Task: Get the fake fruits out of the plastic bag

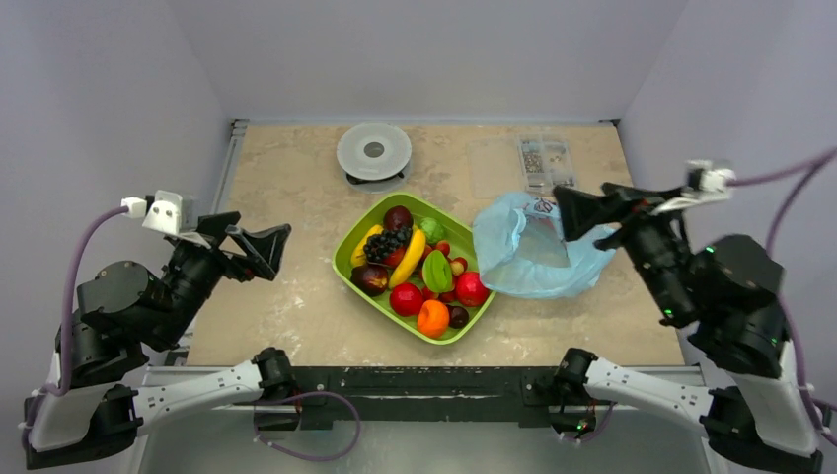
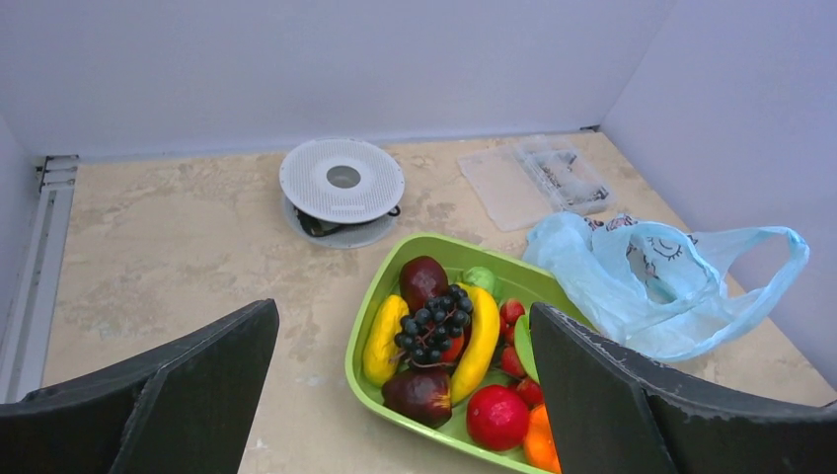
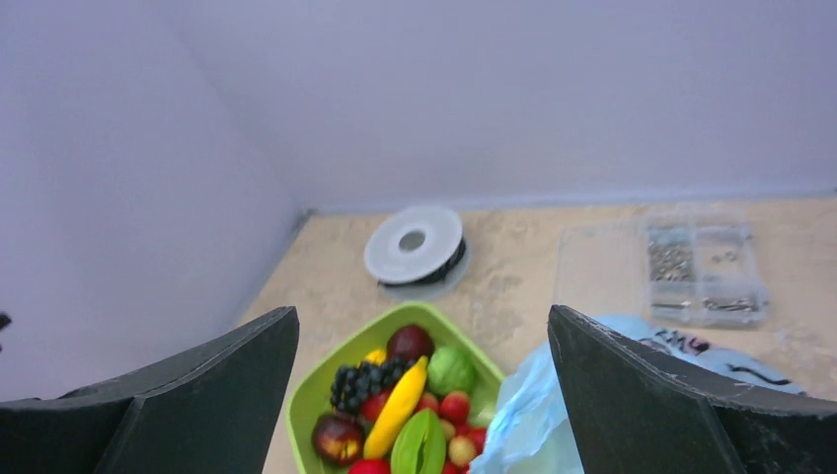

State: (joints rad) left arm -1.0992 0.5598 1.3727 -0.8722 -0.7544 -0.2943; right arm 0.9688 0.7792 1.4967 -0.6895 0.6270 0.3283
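The light-blue plastic bag [image 1: 528, 252] lies slack on the table right of the green tray [image 1: 357, 237]; it also shows in the left wrist view [image 2: 651, 281] and the right wrist view [image 3: 533, 415]. I cannot see any fruit inside it. The tray holds the fake fruits: a yellow banana [image 1: 409, 258], a dark grape bunch [image 1: 385, 244], two red balls [image 1: 406, 298], an orange [image 1: 432, 317], a green oval [image 1: 437, 271] and dark purple-brown ones [image 1: 398, 217]. My left gripper [image 1: 255, 247] is open and empty left of the tray. My right gripper [image 1: 592, 212] is open and empty above the bag's right edge.
A round white spool [image 1: 373, 151] stands at the back middle. A clear parts box [image 1: 546, 161] with its lid open lies at the back right. Small red berries and a lumpy green ball [image 1: 432, 230] also lie in the tray. White walls close in three sides.
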